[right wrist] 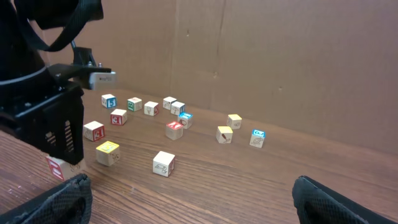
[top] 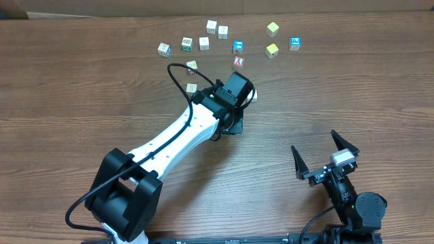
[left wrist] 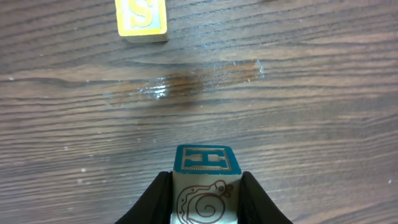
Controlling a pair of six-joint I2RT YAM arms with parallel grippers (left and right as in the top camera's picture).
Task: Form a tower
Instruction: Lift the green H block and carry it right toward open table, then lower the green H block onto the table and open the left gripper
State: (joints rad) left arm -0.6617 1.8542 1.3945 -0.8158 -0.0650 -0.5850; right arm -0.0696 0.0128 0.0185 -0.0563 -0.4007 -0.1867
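Near the worktop's [top: 81,102] middle, the left gripper [left wrist: 205,180] grips a cube [left wrist: 205,160]; the right gripper [top: 314,144] gapes idle. Next, that cube likely needs seating squarely on another.

**Crowded far, clear near**

Packed along the far edge with loose cubes [top: 204,43], some almost touching; leaves only narrow gaps between them. Barred through the middle by the left arm [top: 183,132], slanting from the near-left corner up to the left gripper [left wrist: 206,202], clamped on a teal-topped cube [left wrist: 206,160]. Straight ahead of that cube, bare wood as far as a yellow S cube [left wrist: 142,18]. Hemmed close on the arm's left by two single cubes [top: 192,88]. Free room all round the right gripper [top: 314,142], fingers spread wide: bare table [top: 380,102] beside it and a clear run toward the far row.
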